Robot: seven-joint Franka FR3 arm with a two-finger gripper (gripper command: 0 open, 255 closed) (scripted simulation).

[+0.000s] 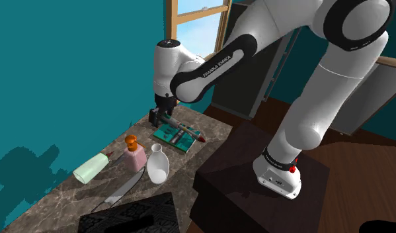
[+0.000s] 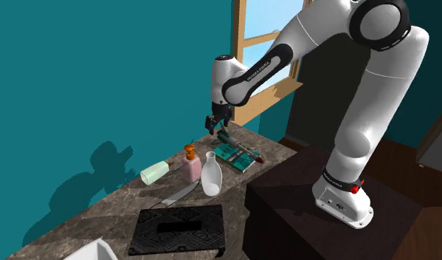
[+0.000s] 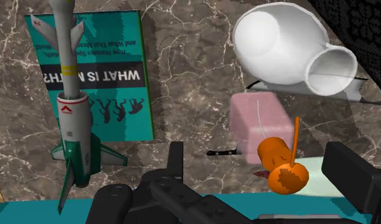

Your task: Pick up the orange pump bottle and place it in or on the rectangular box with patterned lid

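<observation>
The pump bottle (image 1: pixel 133 156) (image 2: pixel 191 167) has a pink body and an orange pump, and stands upright on the marble counter. Next to it is a white vase (image 1: pixel 158 164). My black gripper (image 1: pixel 164 114) (image 2: pixel 215 124) hangs open above the counter beside a teal book, higher than the bottle and apart from it. In the wrist view the bottle (image 3: pixel 260 119) lies beyond the gripper (image 3: pixel 257 151), its orange pump between the spread fingers, untouched. The black box with the patterned lid (image 1: pixel 133 215) (image 2: pixel 181 227) lies at the counter's near end, in front of the vase.
A teal book (image 1: pixel 180 136) (image 3: pixel 93 76) carries a toy rocket (image 3: pixel 71 95) under the arm. A pale green cylinder (image 1: pixel 90 169) lies on its side and a knife (image 1: pixel 123 192) rests near the bottle. The dark stand (image 1: pixel 256 179) borders the counter.
</observation>
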